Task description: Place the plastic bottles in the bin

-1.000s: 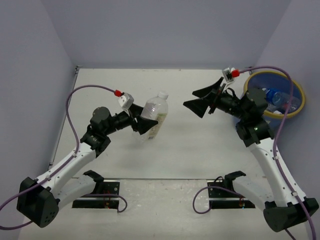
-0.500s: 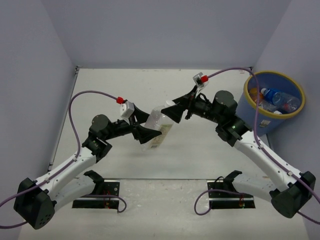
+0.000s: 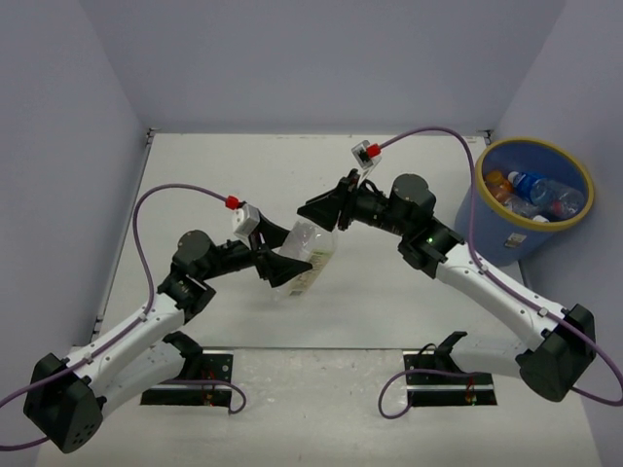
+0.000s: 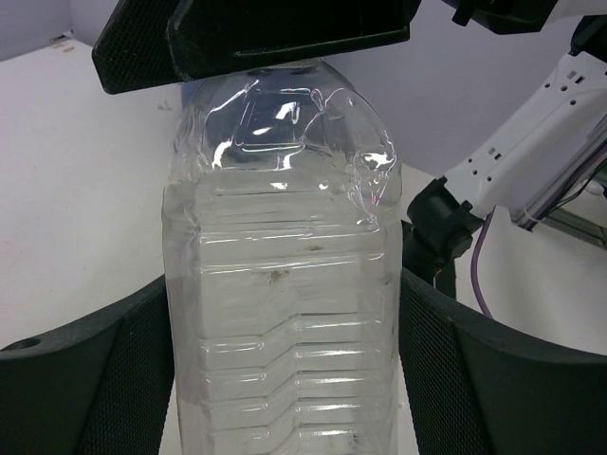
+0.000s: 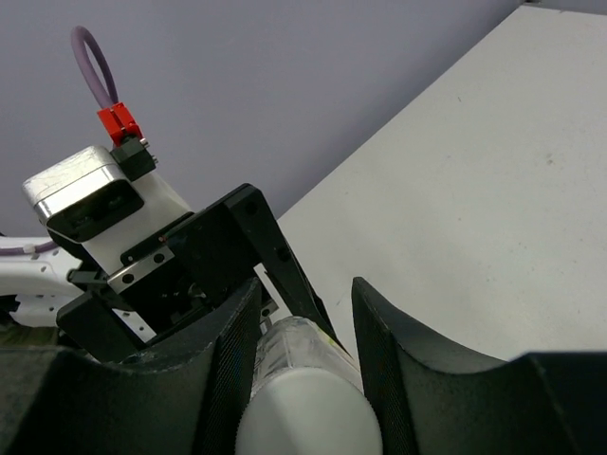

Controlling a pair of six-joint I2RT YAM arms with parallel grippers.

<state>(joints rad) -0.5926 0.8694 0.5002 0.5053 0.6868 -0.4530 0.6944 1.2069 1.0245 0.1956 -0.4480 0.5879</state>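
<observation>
Bottle [image 3: 311, 248] in left claw [image 3: 288, 255], right claw [image 3: 326, 216]

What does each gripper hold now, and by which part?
The left gripper holds the clear bottle by its body. The right gripper is clamped on its white cap.
</observation>
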